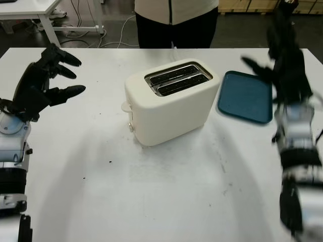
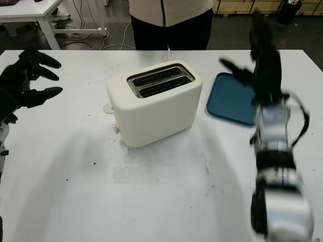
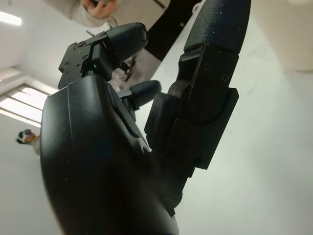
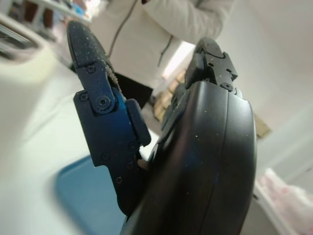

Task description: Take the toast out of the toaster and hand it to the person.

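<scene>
Left eye view: a smooth, cream, rounded plastic toaster (image 1: 171, 101) stands mid-table on the matte white tabletop (image 1: 166, 191), both dark slots showing no toast. Left of the toaster, the black left hand (image 1: 43, 83) is raised, open, holding nothing. Right of the toaster, the black right hand (image 1: 285, 60) is lifted upright, empty, above a flat blue rectangular tray (image 1: 246, 96). Beyond the toaster stands a person (image 1: 174, 20).
</scene>
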Robot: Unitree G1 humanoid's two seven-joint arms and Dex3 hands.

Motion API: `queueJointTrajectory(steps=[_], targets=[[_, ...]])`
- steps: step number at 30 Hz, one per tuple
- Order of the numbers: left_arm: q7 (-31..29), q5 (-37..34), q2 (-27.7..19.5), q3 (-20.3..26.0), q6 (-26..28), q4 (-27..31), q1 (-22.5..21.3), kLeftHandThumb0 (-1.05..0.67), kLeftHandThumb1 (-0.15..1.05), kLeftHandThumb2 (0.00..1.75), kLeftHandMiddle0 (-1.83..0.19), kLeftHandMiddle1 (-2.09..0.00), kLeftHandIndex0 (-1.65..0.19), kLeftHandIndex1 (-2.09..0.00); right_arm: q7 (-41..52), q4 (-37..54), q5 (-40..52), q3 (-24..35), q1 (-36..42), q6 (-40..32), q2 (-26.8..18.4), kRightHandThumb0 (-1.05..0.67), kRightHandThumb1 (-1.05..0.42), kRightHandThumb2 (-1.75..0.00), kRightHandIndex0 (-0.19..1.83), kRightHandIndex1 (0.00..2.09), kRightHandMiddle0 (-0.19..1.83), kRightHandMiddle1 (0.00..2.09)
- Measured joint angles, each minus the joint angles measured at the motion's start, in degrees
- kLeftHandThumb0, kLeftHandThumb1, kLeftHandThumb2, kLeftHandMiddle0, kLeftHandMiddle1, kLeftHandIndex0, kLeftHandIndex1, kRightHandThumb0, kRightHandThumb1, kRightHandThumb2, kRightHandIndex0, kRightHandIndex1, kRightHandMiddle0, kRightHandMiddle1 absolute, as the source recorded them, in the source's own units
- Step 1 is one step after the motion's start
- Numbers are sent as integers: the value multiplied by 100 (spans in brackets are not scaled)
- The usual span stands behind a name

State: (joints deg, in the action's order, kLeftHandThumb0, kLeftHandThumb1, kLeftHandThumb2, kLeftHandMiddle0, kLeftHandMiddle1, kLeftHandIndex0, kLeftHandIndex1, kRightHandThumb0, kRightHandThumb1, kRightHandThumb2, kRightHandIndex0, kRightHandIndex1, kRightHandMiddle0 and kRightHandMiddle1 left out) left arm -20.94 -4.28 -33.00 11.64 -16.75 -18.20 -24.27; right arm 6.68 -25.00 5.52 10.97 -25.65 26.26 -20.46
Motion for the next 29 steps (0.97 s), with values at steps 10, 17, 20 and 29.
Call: queueJointTrajectory(steps=[10, 17, 20, 29], targets=[[216, -455, 968, 166, 150, 817, 1307, -105, 87, 1, -16, -142, -18, -129, 171, 2868, 317, -697, 2552, -457, 1150, -60, -90, -2, 13, 3, 16, 1], [544, -441, 1695, 57, -131, 1330, 1980, -105, 92, 2, 0, -146, -4, -134, 243, 3624, 342, -1256, 3440, -1057, 1547, -73, -92, -15, 0, 0, 1, 0], [620, -328, 1937, -137, -321, 1283, 2016, -105, 92, 3, 0, -147, -5, -136, 188, 3638, 268, -1390, 3586, -1221, 1676, -81, -92, -20, 0, 0, 0, 0], [680, -220, 2126, -266, -534, 454, 1911, -105, 91, 0, -3, -156, -10, -139, -188, 3655, 9, -1533, 3646, -1820, 1953, -83, -92, -20, 0, 0, 0, 0]])
